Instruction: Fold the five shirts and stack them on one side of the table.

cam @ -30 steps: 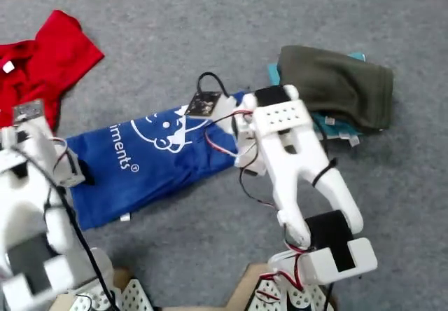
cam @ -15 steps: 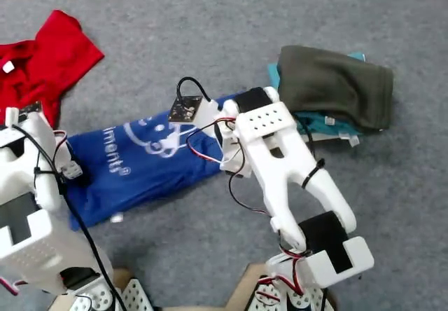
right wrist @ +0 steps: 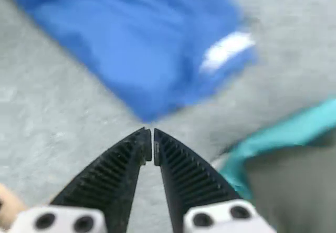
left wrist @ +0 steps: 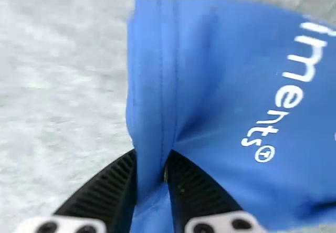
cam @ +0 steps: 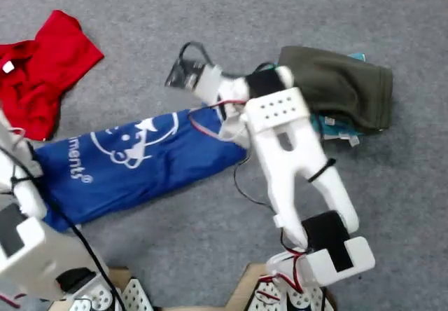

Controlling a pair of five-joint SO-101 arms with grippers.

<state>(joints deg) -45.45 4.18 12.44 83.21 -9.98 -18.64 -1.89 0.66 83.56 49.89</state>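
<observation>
the blue shirt [cam: 140, 158] is laid as a long narrow strip across the middle of the grey worktop [cam: 392, 199], apparently already doubled lengthwise. its end nearest the left arm is pinched, it is judged, so that the cloth can be drawn or turned over for the next fold. the left tool [left wrist: 152, 162] is clamped on that hemmed edge, a ridge of blue fabric being squeezed between the ribbed fingers [left wrist: 105, 187]. the right tool [right wrist: 152, 136] is held just above the worktop off the shirt's other end, its jaws brought together with barely a slit between them and nothing caught in them. beside it an olive shirt [cam: 336, 83] is stacked, folded, on a teal shirt [cam: 323, 123], which marks the side where the pile is being made. a red shirt [cam: 42, 66] is seen crumpled at the far corner, not yet folded.
</observation>
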